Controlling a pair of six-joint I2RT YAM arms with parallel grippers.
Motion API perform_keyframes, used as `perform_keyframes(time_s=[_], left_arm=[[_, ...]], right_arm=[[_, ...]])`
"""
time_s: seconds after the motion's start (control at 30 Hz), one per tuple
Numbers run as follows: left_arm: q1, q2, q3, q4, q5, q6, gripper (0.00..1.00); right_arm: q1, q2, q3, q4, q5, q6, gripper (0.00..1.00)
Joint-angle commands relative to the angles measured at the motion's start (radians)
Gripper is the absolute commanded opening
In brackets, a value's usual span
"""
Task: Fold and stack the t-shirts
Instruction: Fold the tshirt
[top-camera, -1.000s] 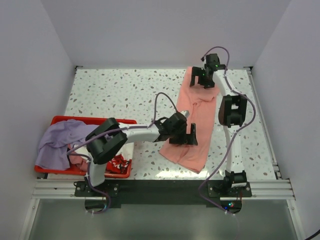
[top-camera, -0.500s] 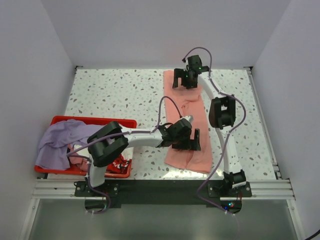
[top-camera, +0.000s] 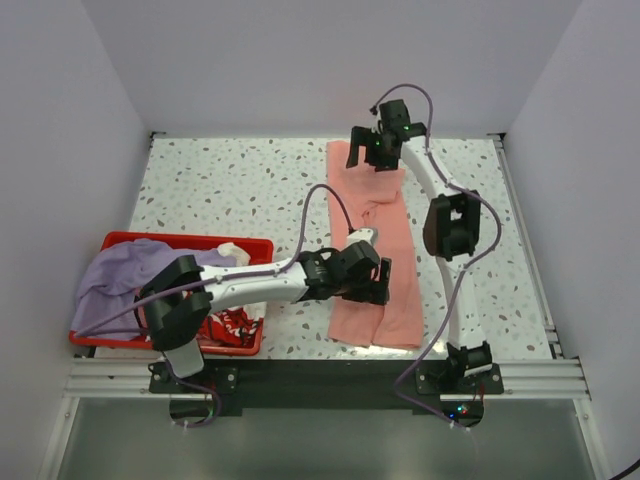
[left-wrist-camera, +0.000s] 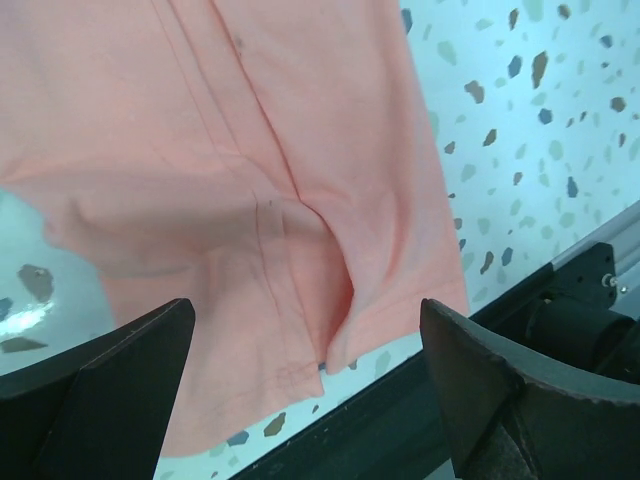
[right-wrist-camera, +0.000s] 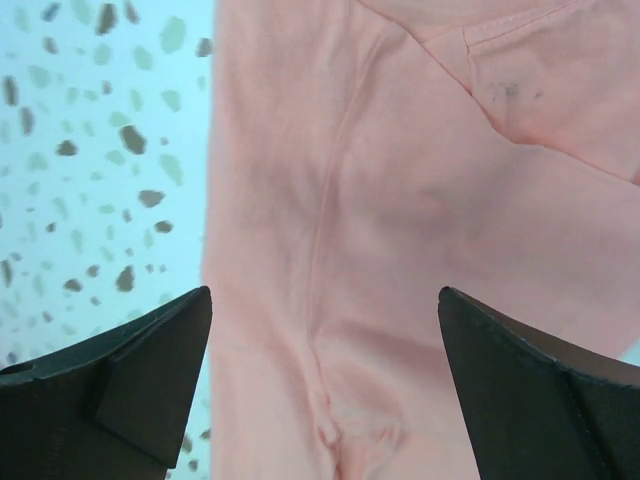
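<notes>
My left gripper (top-camera: 368, 284) hangs wide open over the pink tee's (top-camera: 386, 215) near end, holding nothing. The tee lies as a long strip on the table (top-camera: 220, 190), right of the crate (top-camera: 180, 238). My right gripper (top-camera: 372, 152) is equally wide over the far end. Recommendation: pinch both ends squarely and keep the edges aligned.

Matt salmon-pink cloth t-shirt (top-camera: 385, 255), glossy speckled table (top-camera: 230, 195)
</notes>
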Motion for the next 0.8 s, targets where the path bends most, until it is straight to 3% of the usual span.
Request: perform_keyframes(time_s=[0.0,0.13,0.3,0.33,0.37,0.4,0.47,0.63,0.77], left_arm=[[-0.009,-0.126,-0.031,-0.07,-0.091,0.031,1.0],[-0.009,-0.221,-0.127,-0.105,-0.123,0.018,1.0],[-0.009,-0.326,-0.304,-0.026,-0.075,-0.005,0.99],[-0.009,-0.327,-0.336,-0.006,-0.057,-0.006,0.96],[-0.009,-0.326,-0.348,0.005,-0.045,-0.005,0.94],[-0.009,-0.324,-0.36,0.019,-0.028,-0.002,0.91],[-0.009,-0.317,-0.392,0.052,0.012,0.005,0.8],[-0.011,-0.318,-0.452,0.089,0.063,0.002,0.58],[-0.012,-0.312,-0.474,0.146,0.098,0.009,0.5]], right_arm=[[0.006,-0.253,-0.044,-0.013,0.013,0.012,0.99],[0.006,-0.502,-0.317,-0.008,0.12,-0.001,0.99],[-0.003,-0.931,-0.879,0.101,0.317,0.058,0.99],[-0.003,-1.052,-1.015,0.127,0.329,0.087,0.99],[-0.006,-1.053,-1.077,0.136,0.34,0.103,0.99],[-0.011,-1.158,-1.134,0.144,0.352,0.123,0.99],[-0.014,-1.244,-1.27,0.171,0.352,0.16,0.99],[-0.017,-1.41,-1.379,0.136,0.374,0.154,0.99],[-0.016,-1.438,-1.409,0.09,0.42,0.135,0.99]])
